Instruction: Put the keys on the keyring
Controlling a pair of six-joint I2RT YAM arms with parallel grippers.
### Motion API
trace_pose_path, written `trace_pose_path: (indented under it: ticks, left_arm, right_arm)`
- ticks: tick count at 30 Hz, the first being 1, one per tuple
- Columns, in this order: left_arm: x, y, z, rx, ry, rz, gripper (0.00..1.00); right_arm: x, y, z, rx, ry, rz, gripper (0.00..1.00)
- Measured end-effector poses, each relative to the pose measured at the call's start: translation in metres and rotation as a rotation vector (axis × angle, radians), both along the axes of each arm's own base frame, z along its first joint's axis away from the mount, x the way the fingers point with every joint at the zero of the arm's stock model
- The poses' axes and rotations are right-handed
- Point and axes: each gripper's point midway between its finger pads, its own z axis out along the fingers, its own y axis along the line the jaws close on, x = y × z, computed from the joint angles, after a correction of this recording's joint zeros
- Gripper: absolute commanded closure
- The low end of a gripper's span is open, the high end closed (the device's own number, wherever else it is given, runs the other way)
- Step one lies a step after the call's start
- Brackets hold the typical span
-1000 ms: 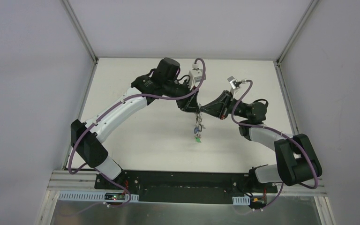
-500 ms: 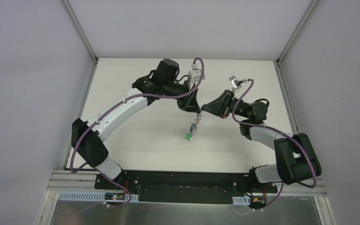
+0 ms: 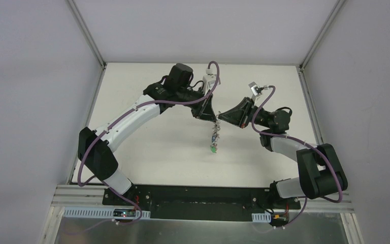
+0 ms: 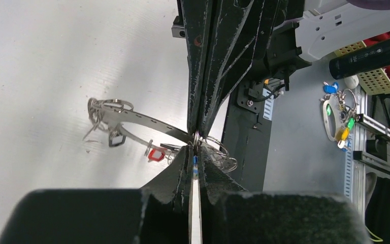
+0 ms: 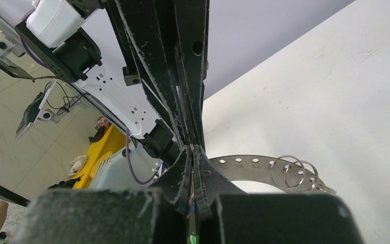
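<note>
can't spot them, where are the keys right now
Top view, mid table: the keys dangle just below where the left tool and right tool meet.

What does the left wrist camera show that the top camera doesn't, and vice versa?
Left wrist only: the grey perforated metal hoop carrying split rings and a small red tag, running into the pinch point. Top only: the whole left arm and right arm over the white table, a cluster of small keys with a green tag dangling below. Both: the left hand and right hand shut, tip to tip.
</note>
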Motion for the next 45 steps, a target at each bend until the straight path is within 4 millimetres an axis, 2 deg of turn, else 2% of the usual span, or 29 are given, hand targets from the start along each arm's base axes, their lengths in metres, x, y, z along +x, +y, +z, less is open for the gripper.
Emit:
trace_pose_path:
  ticks: [11, 18, 20, 24, 31, 39, 45]
  left_arm:
    - [0.002, -0.005, -0.006, -0.008, 0.064, -0.011, 1.00]
    - [0.001, 0.003, -0.001, 0.081, 0.013, -0.032, 1.00]
    - [0.002, 0.007, 0.003, 0.135, -0.026, -0.045, 1.00]
    - [-0.006, 0.017, 0.000, 0.259, -0.070, -0.077, 1.00]
    - [-0.028, 0.029, -0.021, 0.438, -0.002, -0.130, 1.00]
    - [-0.033, 0.032, -0.025, 0.481, 0.044, -0.124, 1.00]
    - [-0.034, 0.029, -0.027, 0.489, 0.059, -0.123, 1.00]
  right_arm:
    - [0.001, -0.001, -0.004, -0.010, 0.003, 0.004, 1.00]
    - [-0.002, -0.001, -0.007, -0.036, -0.078, 0.018, 0.68]
    - [-0.005, -0.001, -0.008, -0.052, -0.123, 0.022, 0.64]
    - [-0.009, -0.002, -0.009, -0.076, -0.204, 0.030, 0.62]
    - [-0.016, 0.004, -0.019, -0.111, -0.242, 0.074, 0.61]
    - [-0.037, 0.018, -0.030, -0.136, -0.257, 0.174, 0.65]
    - [-0.043, 0.021, -0.033, -0.142, -0.258, 0.201, 0.65]
